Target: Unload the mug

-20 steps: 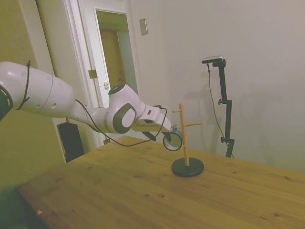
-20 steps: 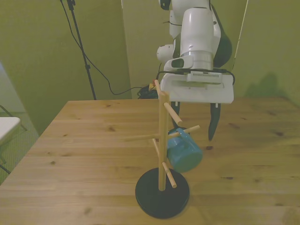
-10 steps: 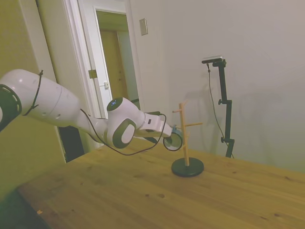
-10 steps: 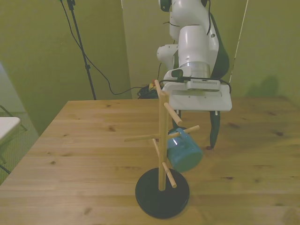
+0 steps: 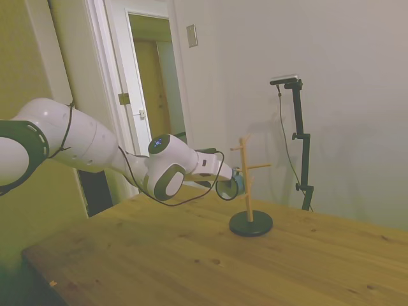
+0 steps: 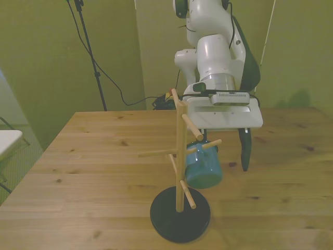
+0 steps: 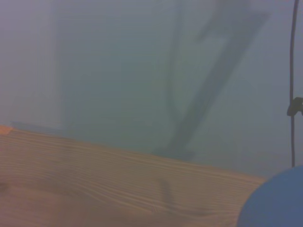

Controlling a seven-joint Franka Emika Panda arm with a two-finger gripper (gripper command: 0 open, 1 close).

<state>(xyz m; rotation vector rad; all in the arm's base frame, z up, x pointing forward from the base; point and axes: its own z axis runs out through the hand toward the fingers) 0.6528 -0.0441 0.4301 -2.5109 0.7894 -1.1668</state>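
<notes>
The teal mug (image 6: pixel 203 166) hangs by its handle from a peg of the wooden rack (image 6: pixel 180 151), on the front view's right of the post. My gripper (image 6: pixel 222 152) is open behind the mug. One dark finger (image 6: pixel 244 151) hangs to the mug's right with a gap between them; the other is hidden behind the mug and post. In the side view the gripper (image 5: pixel 220 185) is level with the mug (image 5: pixel 232 185), just left of the rack (image 5: pixel 248 191). The wrist view shows a blurred blue curve of the mug (image 7: pixel 277 203) above the table.
The rack's black round base (image 6: pixel 180 213) stands near the table's front edge in the front view. Bare wooden table (image 6: pixel 93 172) spreads to the left. A light stand and cable (image 6: pixel 91 57) rise behind the far left corner. A doorway (image 5: pixel 153 89) is behind the arm.
The gripper has shifted toward the front view's right and come down a little around the mug. The mug now hangs straighter on its peg.
</notes>
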